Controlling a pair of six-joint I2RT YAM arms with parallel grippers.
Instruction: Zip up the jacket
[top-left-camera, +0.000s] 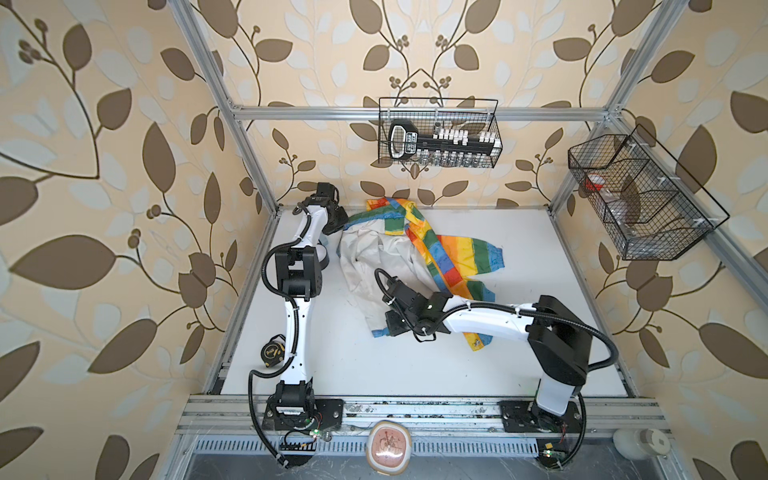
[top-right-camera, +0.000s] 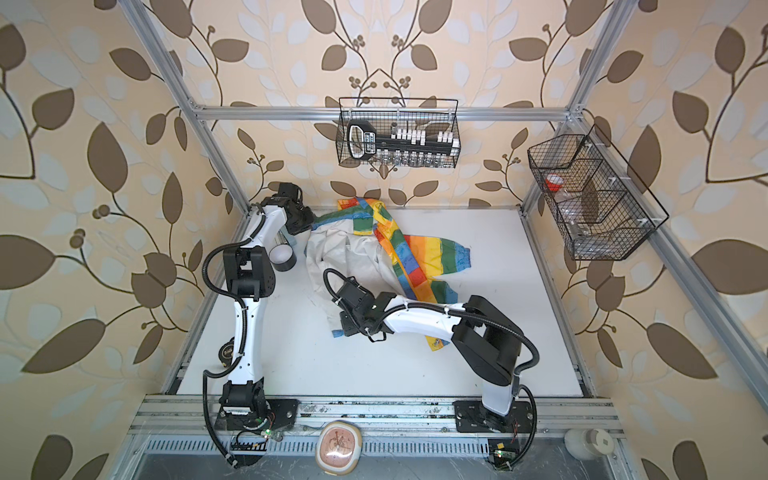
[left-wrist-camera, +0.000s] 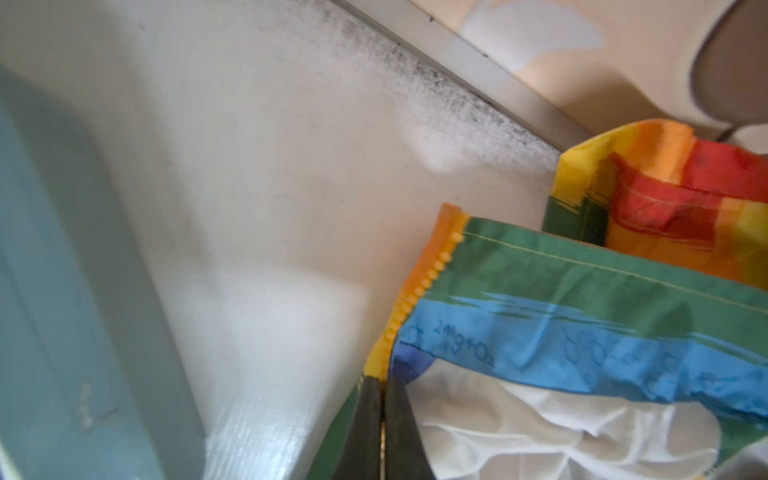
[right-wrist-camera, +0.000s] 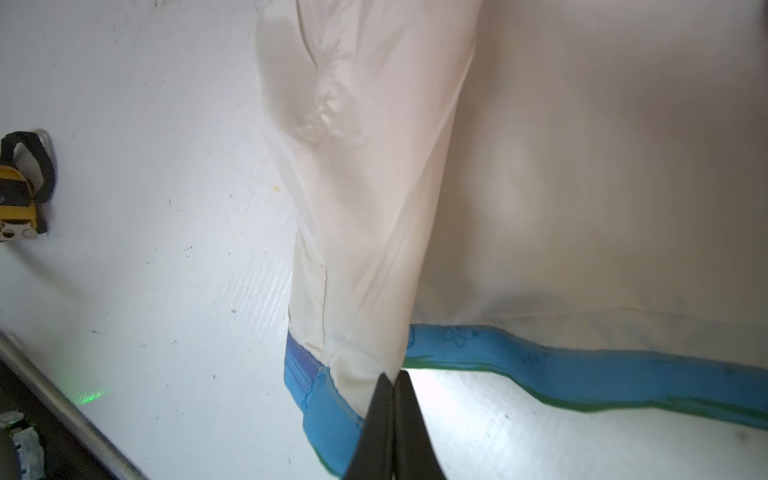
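jacket (top-left-camera: 399, 257) lies open, lining up, mid-frame in both top views. left wrist view alone shows the left gripper (left-wrist-camera: 383, 395) pinching its orange zipper edge (left-wrist-camera: 419, 291); right wrist view alone shows the right gripper (right-wrist-camera: 392, 395) clamping the blue hem (right-wrist-camera: 582, 374).

My right tool (right-wrist-camera: 392, 382) is pinched shut on the jacket (right-wrist-camera: 540, 166), right where the white lining meets the blue hem (right-wrist-camera: 582, 370). The lining fills most of my view, lifted off the desk (right-wrist-camera: 145, 208). A yellow tape measure (right-wrist-camera: 20, 187) sits well apart on the desk.
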